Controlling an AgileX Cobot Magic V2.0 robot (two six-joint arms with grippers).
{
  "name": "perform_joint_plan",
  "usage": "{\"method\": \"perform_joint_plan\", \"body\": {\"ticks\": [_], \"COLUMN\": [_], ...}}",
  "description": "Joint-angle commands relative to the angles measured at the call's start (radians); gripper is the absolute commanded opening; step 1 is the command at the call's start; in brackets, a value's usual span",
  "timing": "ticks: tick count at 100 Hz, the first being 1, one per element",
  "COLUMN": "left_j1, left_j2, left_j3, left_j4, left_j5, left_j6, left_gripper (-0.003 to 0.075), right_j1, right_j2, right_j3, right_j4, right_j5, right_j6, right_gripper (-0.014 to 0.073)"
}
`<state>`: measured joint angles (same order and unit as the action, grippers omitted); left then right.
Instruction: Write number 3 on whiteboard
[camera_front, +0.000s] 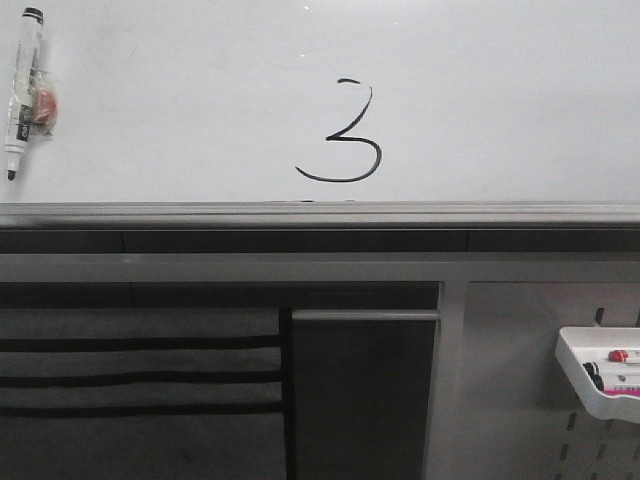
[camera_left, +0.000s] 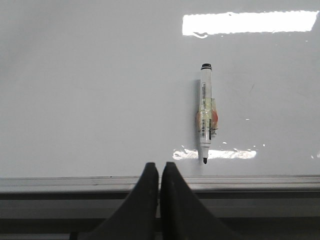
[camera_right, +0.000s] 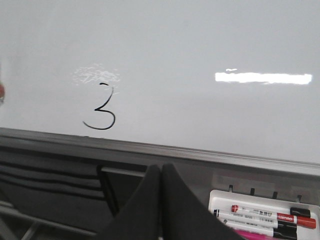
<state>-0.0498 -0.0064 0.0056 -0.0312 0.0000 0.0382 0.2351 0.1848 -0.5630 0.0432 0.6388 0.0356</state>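
A thin black number 3 is drawn on the whiteboard, just above its dark grey lower rail; the right wrist view also shows the number 3 on the whiteboard. A white marker with a black tip hangs tip-down on the board at far left, taped with a reddish blob; the marker shows in the left wrist view too. My left gripper is shut and empty, below the board and left of the marker. My right gripper is shut and empty, below the rail. Neither gripper shows in the front view.
A white tray with red, black and pink markers hangs on the grey pegboard at lower right; the tray sits right of my right gripper. A dark panel and black slats lie under the rail.
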Motion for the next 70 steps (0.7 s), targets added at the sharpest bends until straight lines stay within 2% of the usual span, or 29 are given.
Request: {"method": "perform_joint_plan", "body": {"ticks": [1,21,35,70], "left_j1": [0.001,0.001,0.001,0.001], "left_j2": [-0.030,-0.030,-0.030,-0.030], "left_j3": [0.003,0.003,0.003,0.003], "left_j4": [0.000,0.000,0.000,0.000], "left_j5": [-0.080,-0.080,-0.080,-0.080], "left_j6": [-0.012,-0.012,-0.012,-0.012], "left_gripper": [-0.0018,-0.0018,-0.0018,-0.0018], "right_j1": [-0.047,-0.121,-0.161,-0.163], "right_j2": [-0.033,-0.143,-0.197,-0.216], "right_j3": [0.123,0.452,0.586,0.601], "right_j4": [0.011,0.091,0.098,0.098], "right_j5": [-0.244,-0.573,-0.692,-0.679], "right_j6": [-0.002,-0.002,-0.002,-0.002], "right_gripper": [-0.0074,-0.0074,-0.0074,-0.0074]}}
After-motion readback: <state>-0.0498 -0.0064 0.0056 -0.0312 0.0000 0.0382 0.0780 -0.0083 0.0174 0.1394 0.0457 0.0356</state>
